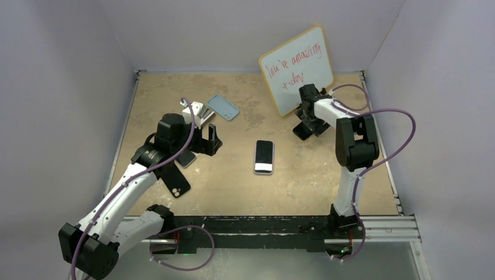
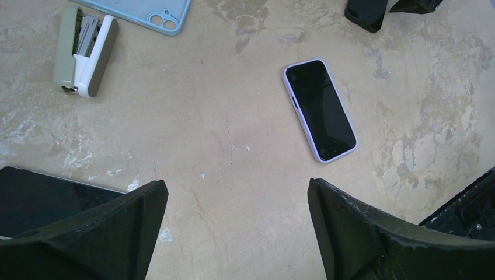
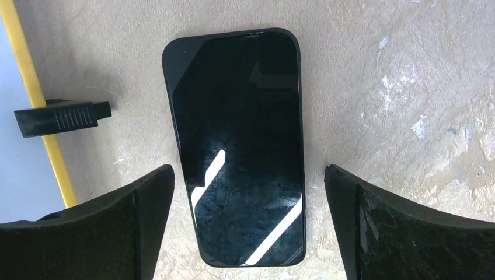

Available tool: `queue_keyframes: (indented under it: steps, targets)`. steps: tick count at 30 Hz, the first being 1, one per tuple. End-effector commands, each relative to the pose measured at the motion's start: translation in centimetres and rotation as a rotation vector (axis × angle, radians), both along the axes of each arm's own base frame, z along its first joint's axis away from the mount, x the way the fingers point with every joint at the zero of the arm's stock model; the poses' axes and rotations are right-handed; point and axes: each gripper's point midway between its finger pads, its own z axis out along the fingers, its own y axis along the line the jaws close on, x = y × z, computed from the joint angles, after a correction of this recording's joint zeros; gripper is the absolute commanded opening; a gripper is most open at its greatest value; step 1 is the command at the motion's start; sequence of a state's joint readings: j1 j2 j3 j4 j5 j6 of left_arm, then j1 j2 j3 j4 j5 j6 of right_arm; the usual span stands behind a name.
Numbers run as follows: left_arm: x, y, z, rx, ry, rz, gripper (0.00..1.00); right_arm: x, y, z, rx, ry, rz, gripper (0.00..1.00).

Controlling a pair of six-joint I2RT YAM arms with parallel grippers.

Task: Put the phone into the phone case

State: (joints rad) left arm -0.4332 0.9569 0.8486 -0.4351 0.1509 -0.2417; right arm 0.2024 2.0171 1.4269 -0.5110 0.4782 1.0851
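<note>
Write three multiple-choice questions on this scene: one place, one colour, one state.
1. Where lies the grey-and-white stapler? A) beside the light blue phone case B) on a shelf C) inside a box
2. What colour frames the rectangular whiteboard? A) red B) yellow C) green
3. The right gripper, at the bare black phone, is: A) shut on it B) open, fingers either side C) out of view
Answers: 1 A, they lie side by side; 2 B, its edge shows yellow; 3 B, both fingers stand clear of the phone.
</note>
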Motion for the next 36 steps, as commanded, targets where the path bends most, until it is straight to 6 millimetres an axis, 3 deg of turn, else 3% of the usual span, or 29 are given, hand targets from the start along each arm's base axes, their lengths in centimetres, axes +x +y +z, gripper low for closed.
queue_keyframes:
  steps: [1, 15, 25, 30, 36]
  targets:
    - [0.5, 0.2, 1.5, 0.0, -0.06, 0.003, 0.94, 0.1, -0.5, 0.3, 0.01, -0.005, -0.035, 0.98]
    - [1.0, 1.1, 1.0, 0.028, -0.048, 0.053, 0.95, -0.1, -0.5, -1.5, 0.023, 0.053, -0.027, 0.92]
    - [1.5, 2.6, 0.1, 0.036, 0.002, 0.183, 1.0, -0.6, 0.0, -3.0, 0.048, 0.075, -0.007, 0.95]
    - [2.2, 4.0, -1.3, 0.051, 0.052, 0.318, 0.99, -0.8, -0.1, -3.3, 0.043, 0.086, -0.004, 0.96]
    - [3.5, 3.3, -3.1, -0.018, 0.148, 0.374, 0.95, -1.2, 0.0, -4.0, 0.051, 0.109, 0.014, 0.99]
